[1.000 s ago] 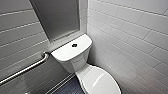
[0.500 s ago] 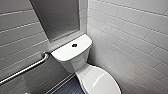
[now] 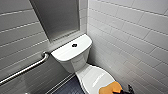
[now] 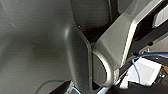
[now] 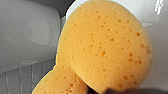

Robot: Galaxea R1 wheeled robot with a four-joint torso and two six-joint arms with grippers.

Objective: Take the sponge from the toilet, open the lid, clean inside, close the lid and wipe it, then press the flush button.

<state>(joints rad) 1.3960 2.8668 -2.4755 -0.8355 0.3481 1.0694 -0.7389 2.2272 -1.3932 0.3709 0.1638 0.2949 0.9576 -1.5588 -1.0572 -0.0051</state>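
Observation:
The white toilet [image 3: 72, 63] stands in the corner, and the dark flush button [image 3: 74, 45] sits in the middle of its tank cover. Its glossy white lid [image 3: 93, 77] lies down over the bowl. The orange sponge [image 3: 109, 89] hangs over the lid's near end in the head view, and my right gripper [image 3: 120, 92] is shut on it. The sponge [image 5: 105, 47] looms large and close in the right wrist view, with the white lid [image 5: 160, 50] behind it. In the left wrist view I see grey and black parts of the robot's own body [image 4: 75, 50].
A metal grab bar [image 3: 25, 70] runs along the tiled wall to the left of the tank. A grey recessed niche [image 3: 58, 17] is above the tank. White tiled wall [image 3: 130, 37] stands close on the right. Dark floor [image 3: 70, 87] lies left of the bowl.

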